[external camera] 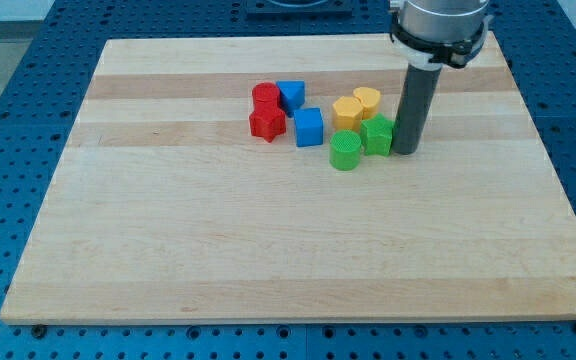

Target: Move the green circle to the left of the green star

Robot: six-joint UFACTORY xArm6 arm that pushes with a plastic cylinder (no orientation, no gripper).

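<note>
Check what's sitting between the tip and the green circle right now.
In the camera view, the green star lies between my tip and the green circle. The star sits just to the view's left of the tip, right beside the circle.

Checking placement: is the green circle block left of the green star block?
Yes: green circle block sits at the left of green star block, touching it.
</note>
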